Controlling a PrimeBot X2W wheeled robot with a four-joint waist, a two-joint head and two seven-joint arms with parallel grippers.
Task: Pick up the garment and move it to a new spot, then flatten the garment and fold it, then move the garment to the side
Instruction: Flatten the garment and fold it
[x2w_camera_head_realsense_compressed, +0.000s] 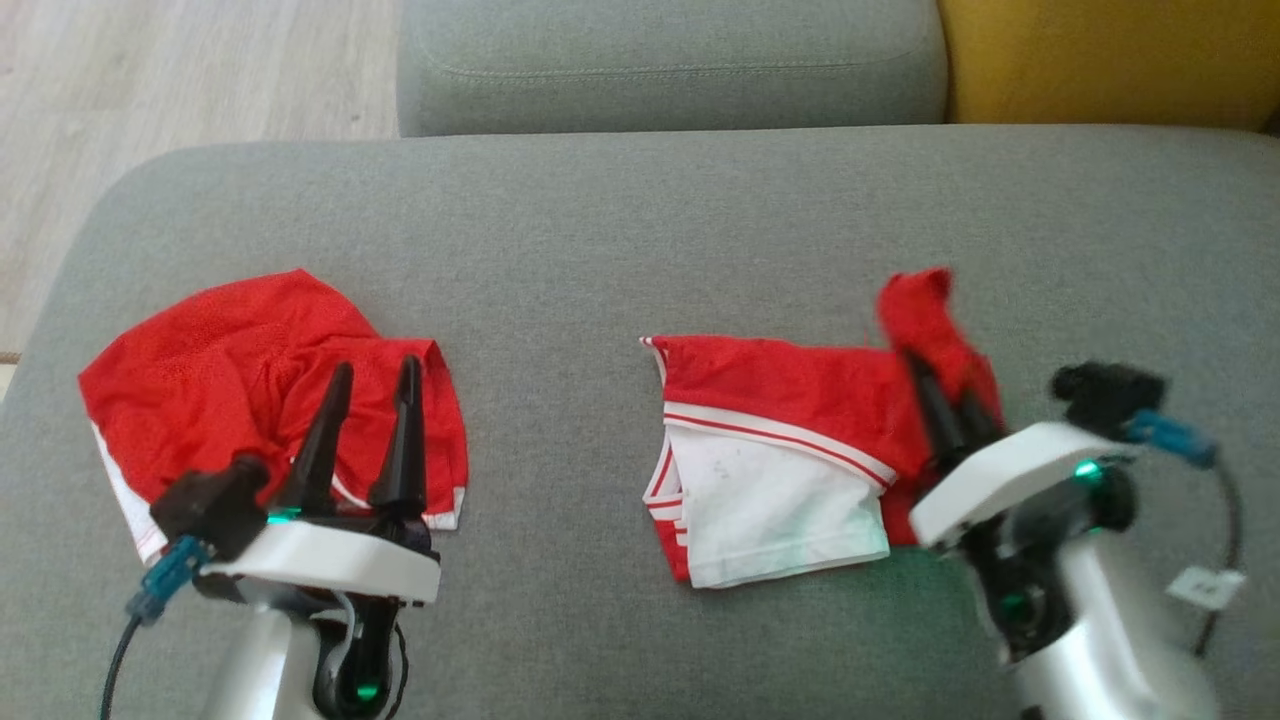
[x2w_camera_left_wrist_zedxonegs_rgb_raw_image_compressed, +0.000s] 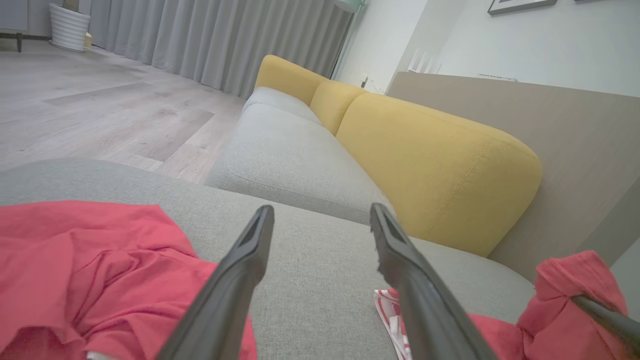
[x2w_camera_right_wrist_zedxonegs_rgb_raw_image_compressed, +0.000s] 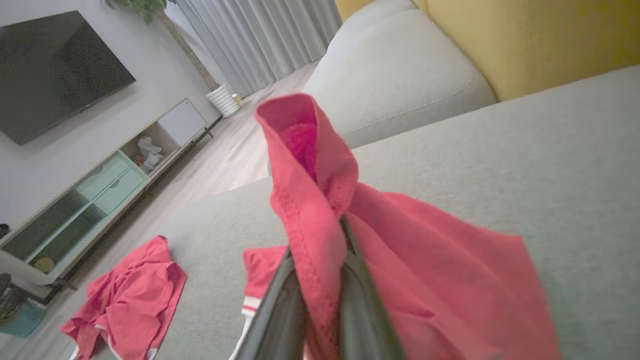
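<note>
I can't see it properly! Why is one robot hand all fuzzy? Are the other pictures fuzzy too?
Head view: the right gripper looks smeared, the left gripper sharp. Right wrist view: the pinched red garment, close to the lens, is soft. Left wrist view: crisp throughout.

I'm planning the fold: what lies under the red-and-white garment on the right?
Grey cushion shows around the red-and-white garment, whose red corner the right gripper holds lifted. Anything beneath its layers is covered.

Head view looks down on the sofa seat (x2w_camera_head_realsense_compressed: 640, 220); 2 wrist views skim it closely.
</note>
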